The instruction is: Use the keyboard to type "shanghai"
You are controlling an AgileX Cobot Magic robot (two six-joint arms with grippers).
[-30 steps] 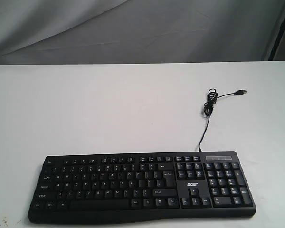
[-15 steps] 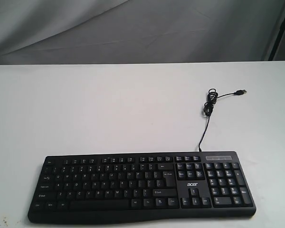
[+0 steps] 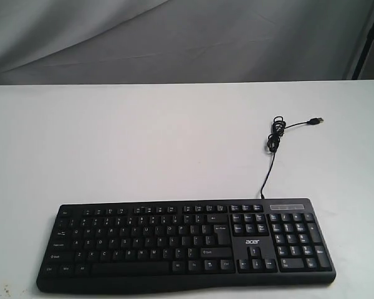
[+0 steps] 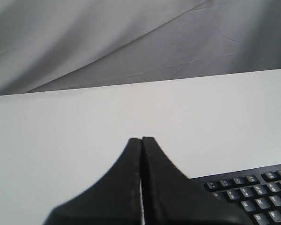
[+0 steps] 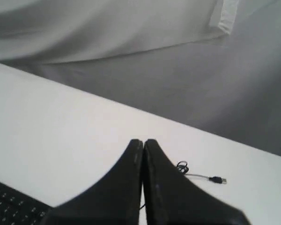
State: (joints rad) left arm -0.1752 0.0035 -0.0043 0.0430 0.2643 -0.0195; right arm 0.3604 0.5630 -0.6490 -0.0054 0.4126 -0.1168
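The black keyboard lies near the front edge of the white table, its white "acer" logo between the letter block and the number pad. Its thin cable runs back to a small coil and a loose USB plug. Neither arm shows in the exterior view. In the left wrist view my left gripper is shut on nothing, above bare table, with a corner of the keyboard beside it. In the right wrist view my right gripper is also shut and empty, with keyboard keys and the USB plug in sight.
The white table stretches behind the keyboard to a grey cloth backdrop. A dark stand leg rises at the far right behind the table's back edge.
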